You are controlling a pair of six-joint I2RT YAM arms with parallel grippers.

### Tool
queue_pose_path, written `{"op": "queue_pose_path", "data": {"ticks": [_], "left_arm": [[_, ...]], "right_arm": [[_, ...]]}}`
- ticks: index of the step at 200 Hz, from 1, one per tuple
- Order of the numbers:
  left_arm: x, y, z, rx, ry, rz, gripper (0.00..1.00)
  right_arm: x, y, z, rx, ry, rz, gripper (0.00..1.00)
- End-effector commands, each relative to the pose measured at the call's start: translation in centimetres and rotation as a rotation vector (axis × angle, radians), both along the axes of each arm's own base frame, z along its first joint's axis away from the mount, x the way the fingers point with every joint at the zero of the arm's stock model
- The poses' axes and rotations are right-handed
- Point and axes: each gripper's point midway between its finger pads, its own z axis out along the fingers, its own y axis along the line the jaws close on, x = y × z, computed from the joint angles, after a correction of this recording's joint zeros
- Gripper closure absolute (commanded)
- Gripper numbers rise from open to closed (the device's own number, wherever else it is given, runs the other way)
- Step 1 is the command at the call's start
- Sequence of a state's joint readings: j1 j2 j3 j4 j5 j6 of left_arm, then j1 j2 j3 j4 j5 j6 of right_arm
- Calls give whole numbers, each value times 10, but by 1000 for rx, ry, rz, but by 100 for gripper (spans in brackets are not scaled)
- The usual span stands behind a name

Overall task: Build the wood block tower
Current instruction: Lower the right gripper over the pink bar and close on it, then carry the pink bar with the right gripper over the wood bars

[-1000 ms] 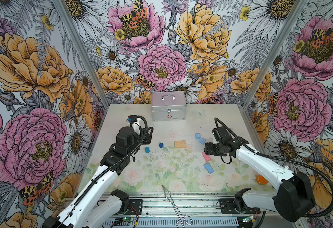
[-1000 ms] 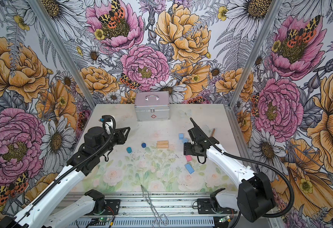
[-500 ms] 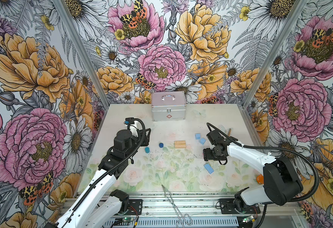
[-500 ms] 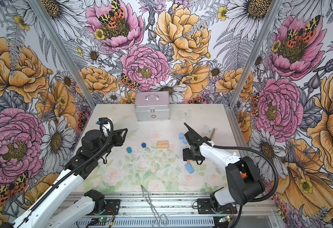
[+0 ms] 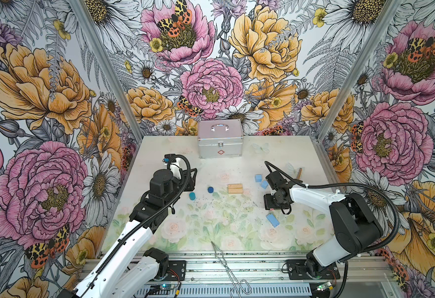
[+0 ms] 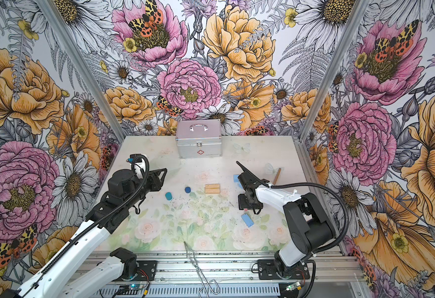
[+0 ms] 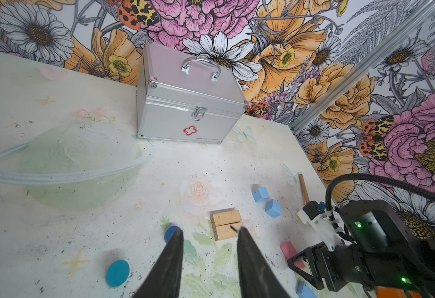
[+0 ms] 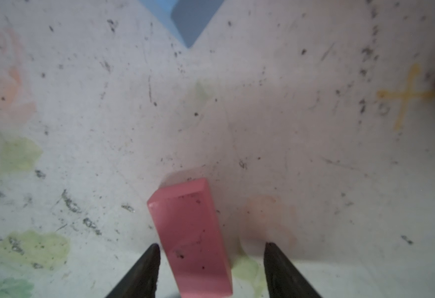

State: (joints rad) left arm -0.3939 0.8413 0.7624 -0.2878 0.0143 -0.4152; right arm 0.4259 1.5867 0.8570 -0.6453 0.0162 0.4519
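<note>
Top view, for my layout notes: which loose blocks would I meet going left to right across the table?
In a top view: teal cylinder, dark blue cylinder, tan planks, light blue cubes, blue slab. Omitted: pink slab, mostly under the right gripper.

Robot lab test cell: floral-print wall panels [image 5: 211, 77] on aluminium posts [image 5: 353, 69] box in a small table [image 5: 288, 152], left arm [image 5: 131, 240] and right arm [image 5: 314, 197] bolted to an extrusion rail [image 5: 262, 265], bare circuit board [image 5: 164, 286] out front.

both top views high over whole table [image 5: 249, 165], left wrist facing silver case [image 7: 185, 113], right wrist close above pink slab [image 8: 193, 237]
</note>
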Motion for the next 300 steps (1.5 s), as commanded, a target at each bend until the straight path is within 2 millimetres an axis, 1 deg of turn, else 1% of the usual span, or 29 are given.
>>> {"op": "queue_pose_path", "data": {"ticks": [1,21,54,81,91,97,120,137,147,158,177,185,200,231,251,274,300], "left_arm": [[5,6,-1,12,-13,23,64],[5,5,-1,12,-11,23,64],[5,6,-1,13,-10,25,63],[5,7,0,11,-12,26,64],[5,7,-1,13,-11,26,63],[4,7,0,12,-14,26,63],[4,7,-1,13,-14,24,64],[4,7,-3,16,-11,25,63],[4,7,-3,17,-9,25,63],[4,7,-4,17,-9,24,63],[3,7,-6,19,-4,24,63],[3,7,-7,18,-1,24,63],[3,7,-8,19,2,24,64],[3,5,-9,12,0,13,63],[3,5,-7,10,-4,12,64],[3,6,-7,10,-4,12,64],[5,14,-9,26,4,49,63]], "right_arm": [[12,3,0,-4,-36,-2,38],[12,5,-4,6,-26,-5,46],[11,10,-6,30,-9,-18,68],[10,14,-4,48,-7,-27,83],[11,15,-3,54,-10,-27,92],[10,17,-1,59,-11,-28,100],[12,18,12,48,-27,-31,100],[11,14,29,-16,-35,-33,100],[12,16,41,-36,-49,-22,100],[14,22,53,-33,-69,-13,100],[22,38,76,-7,-116,2,100],[26,44,83,-3,-132,5,100],[33,61,92,15,-148,24,100],[50,103,97,38,-158,80,100],[63,130,93,47,-155,116,100],[72,153,88,63,-147,136,100],[80,166,81,51,-151,120,100]]}}
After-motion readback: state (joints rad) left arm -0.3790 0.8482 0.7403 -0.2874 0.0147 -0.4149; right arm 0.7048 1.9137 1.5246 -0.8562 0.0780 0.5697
